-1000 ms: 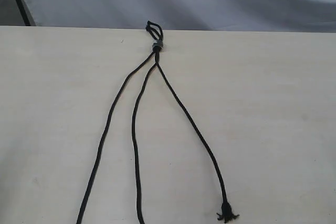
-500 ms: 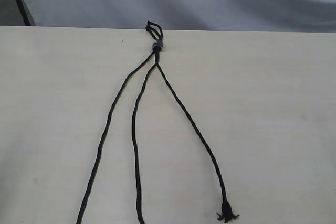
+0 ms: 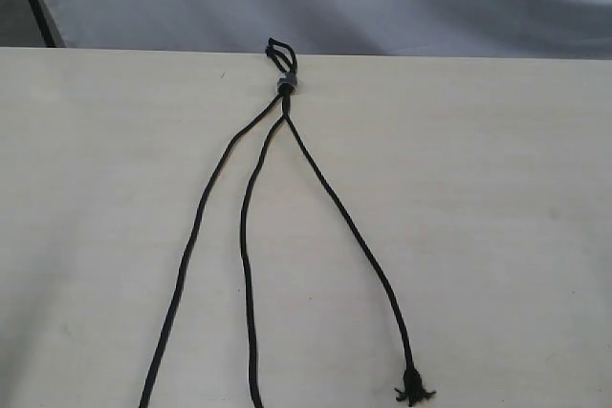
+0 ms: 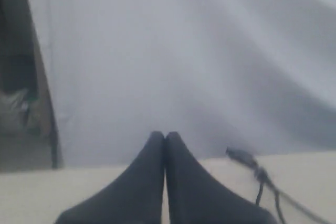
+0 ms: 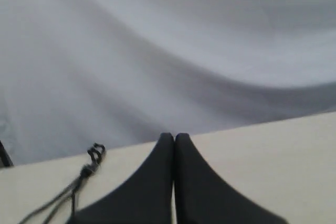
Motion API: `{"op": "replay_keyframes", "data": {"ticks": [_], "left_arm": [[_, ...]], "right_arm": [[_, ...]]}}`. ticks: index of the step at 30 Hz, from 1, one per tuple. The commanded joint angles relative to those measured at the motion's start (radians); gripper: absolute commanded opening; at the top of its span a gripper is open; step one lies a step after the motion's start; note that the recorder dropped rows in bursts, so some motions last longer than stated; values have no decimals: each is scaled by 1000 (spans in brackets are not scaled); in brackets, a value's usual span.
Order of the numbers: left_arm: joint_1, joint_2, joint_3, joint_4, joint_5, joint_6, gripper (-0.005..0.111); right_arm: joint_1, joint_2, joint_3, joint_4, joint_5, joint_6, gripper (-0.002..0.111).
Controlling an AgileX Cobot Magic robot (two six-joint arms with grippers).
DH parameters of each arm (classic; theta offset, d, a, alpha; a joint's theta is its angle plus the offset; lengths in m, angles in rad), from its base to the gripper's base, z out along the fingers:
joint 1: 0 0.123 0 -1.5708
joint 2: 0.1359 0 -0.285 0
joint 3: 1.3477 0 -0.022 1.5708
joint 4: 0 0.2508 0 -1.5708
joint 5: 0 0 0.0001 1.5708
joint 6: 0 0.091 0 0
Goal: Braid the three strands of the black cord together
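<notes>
The thin black woven cord [image 3: 287, 127] lies flat on the pale wooden table [image 3: 497, 217], its small grey band [image 3: 286, 84] by the far edge. The three strands [image 3: 245, 255] fan out unbraided toward the near side, the right one ending in a frayed tip [image 3: 414, 391]. The dark-fingered left gripper [image 4: 165, 136] and right gripper [image 5: 174, 136] are each pressed together, pinching nothing, and sit apart from the cord.
</notes>
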Motion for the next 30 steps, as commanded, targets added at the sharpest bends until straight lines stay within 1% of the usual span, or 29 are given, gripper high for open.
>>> {"op": "replay_keyframes", "data": {"ticks": [1, 4, 5, 6, 8, 9, 11, 12, 14, 17, 18, 22, 25, 30], "left_arm": [[-2, 3, -5, -13, -355, -144, 0], [-2, 3, -5, -16, -569, -232, 0], [-2, 3, -5, -32, -619, -231, 0], [-2, 3, -11, -50, -630, -233, 0], [-2, 3, -55, -92, -572, -231, 0], [-2, 3, -97, -118, -485, -218, 0], [-2, 21, -166, -124, -372, -189, 0], [-2, 57, -199, -124, -316, -185, 0], [-2, 122, -242, -118, -275, -185, 0], [-2, 274, -281, -117, -266, -185, 0], [-2, 350, -298, -110, -266, -175, 0], [-2, 611, -379, -13, -235, -174, 0], [-2, 793, -458, 42, -141, -180, 0], [-2, 1073, -579, 68, -7, -180, 0]], "right_arm": [[1, 1, -1, 16, -217, 75, 0], [1, 1, -3, 16, -368, 80, 0], [1, 1, -9, 16, -391, 80, 0], [1, 1, -24, 16, -397, 80, 0], [1, 1, -72, 16, -363, 80, 0], [1, 1, -102, 16, -338, 80, 0], [1, 53, -158, 16, -293, 75, 0], [1, 93, -187, 14, -281, 75, 0], [1, 182, -236, 2, -271, 75, 0], [1, 357, -312, -36, -240, 75, 0], [1, 428, -338, -68, -227, 82, 0], [15, 705, -421, -104, -200, 91, 0], [61, 902, -475, -123, -197, 87, 0], [170, 1211, -601, -204, -171, 87, 0]]}}
